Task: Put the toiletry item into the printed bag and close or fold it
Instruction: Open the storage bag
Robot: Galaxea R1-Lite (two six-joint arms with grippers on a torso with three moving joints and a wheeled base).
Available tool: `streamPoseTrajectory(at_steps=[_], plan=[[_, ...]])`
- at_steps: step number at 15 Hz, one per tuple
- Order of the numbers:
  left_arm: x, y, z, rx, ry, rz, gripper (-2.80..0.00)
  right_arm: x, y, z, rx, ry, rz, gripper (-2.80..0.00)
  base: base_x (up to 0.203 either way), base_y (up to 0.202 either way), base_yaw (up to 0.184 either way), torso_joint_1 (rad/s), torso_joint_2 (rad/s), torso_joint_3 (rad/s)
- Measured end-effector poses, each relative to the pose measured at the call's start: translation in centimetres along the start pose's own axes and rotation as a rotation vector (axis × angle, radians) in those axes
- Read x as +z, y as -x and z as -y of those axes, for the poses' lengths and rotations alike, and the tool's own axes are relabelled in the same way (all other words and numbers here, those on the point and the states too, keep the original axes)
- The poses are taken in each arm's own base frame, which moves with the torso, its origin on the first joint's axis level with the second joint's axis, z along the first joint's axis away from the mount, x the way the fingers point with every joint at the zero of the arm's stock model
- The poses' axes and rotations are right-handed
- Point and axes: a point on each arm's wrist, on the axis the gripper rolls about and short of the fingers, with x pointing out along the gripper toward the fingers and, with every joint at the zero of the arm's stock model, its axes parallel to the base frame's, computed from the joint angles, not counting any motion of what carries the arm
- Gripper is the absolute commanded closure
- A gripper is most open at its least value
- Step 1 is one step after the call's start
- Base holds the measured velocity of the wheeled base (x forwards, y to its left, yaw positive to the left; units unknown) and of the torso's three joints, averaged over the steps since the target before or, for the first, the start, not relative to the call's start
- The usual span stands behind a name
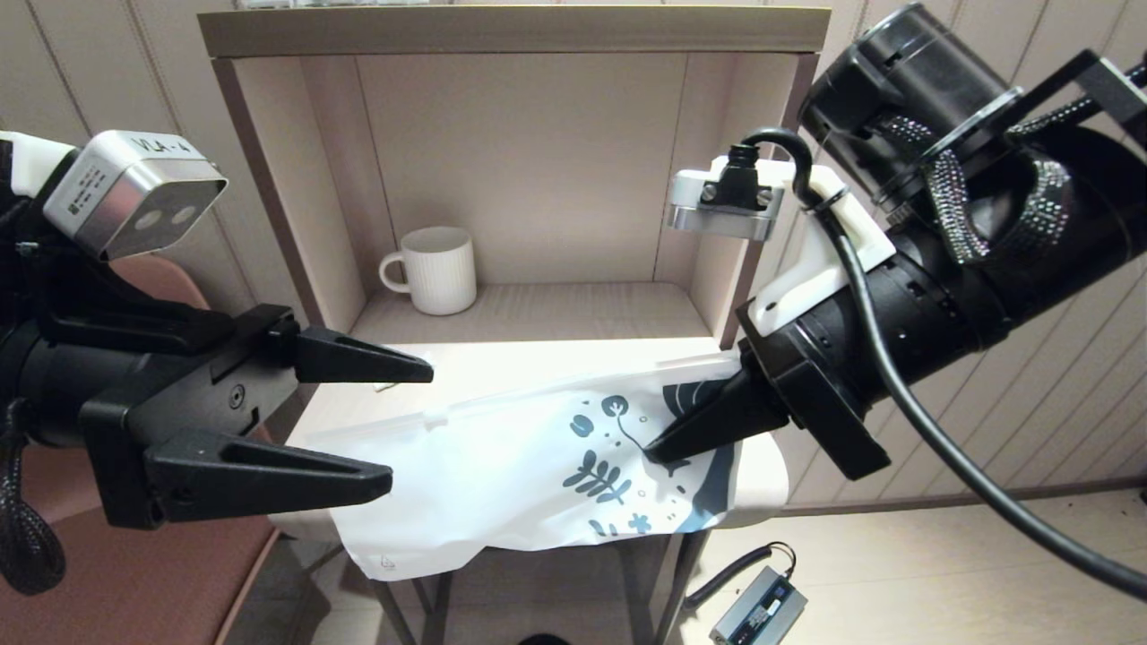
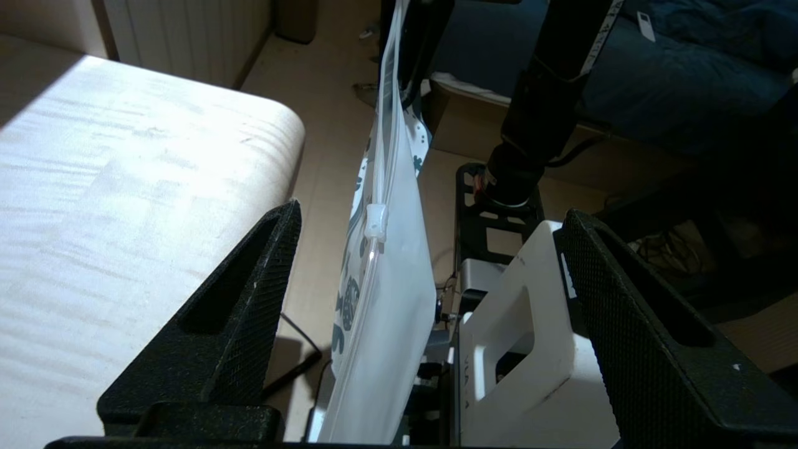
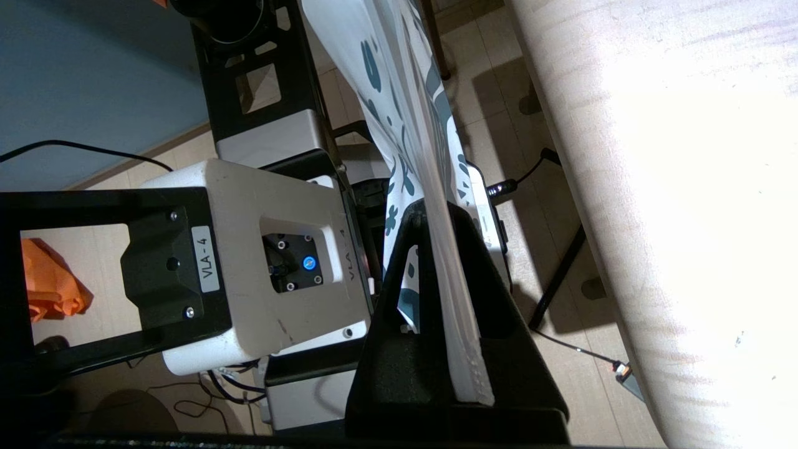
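One small pale table (image 1: 771,488) with rounded corners and a faint wood grain stood before a beige open-fronted shelf unit (image 1: 511,36), the wall behind clad in light vertical panelling, the floor in pale boards. A white ribbed mug (image 1: 433,269) with a loop handle sat on the shelf's lower board. Printed bag (image 1: 502,466): flat, white, semi-translucent plastic, zip strip and small slider along its upper edge, dark blue-teal leaf-and-flower print at the end toward the robot's right; held up off the table, hanging in front of its near edge. Right gripper (image 1: 659,451): black, tapered, its fingers pressed together on the printed end of the bag, the film clamped between them as the right wrist view showed. Left gripper (image 1: 408,430): black, wedge-shaped, textured inner faces, fingers spread wide on either side of the bag's plain end, not touching it. A tiny pale piece (image 1: 383,387) lay on the table beyond the bag; whether it was the toiletry item could not be told. A grey power brick (image 1: 757,609) with cable lay on the floor.
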Motion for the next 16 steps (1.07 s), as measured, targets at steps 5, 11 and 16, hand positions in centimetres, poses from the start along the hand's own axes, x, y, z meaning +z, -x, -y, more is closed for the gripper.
streamPoseTrajectory(at_steps=[5, 11, 16], plan=[[-0.48, -0.77, -0.57, -0.022, 0.022, -0.015, -2.80, 0.24, -0.29, 0.25, -0.001, 0.002, 0.002, 0.00, 0.000, 0.000, 0.000, 0.000, 0.00, 0.000], [-0.62, -0.95, -0.70, -0.025, 0.030, -0.019, -2.80, 0.34, -0.61, 0.53, 0.000, 0.000, 0.000, 0.00, 0.000, 0.000, 0.000, 0.000, 0.00, 0.000], [-0.90, -0.93, -0.61, -0.022, 0.036, -0.023, 0.00, 0.57, -0.55, 0.57, -0.003, 0.005, 0.007, 0.00, 0.000, 0.000, 0.000, 0.000, 0.00, 0.000]])
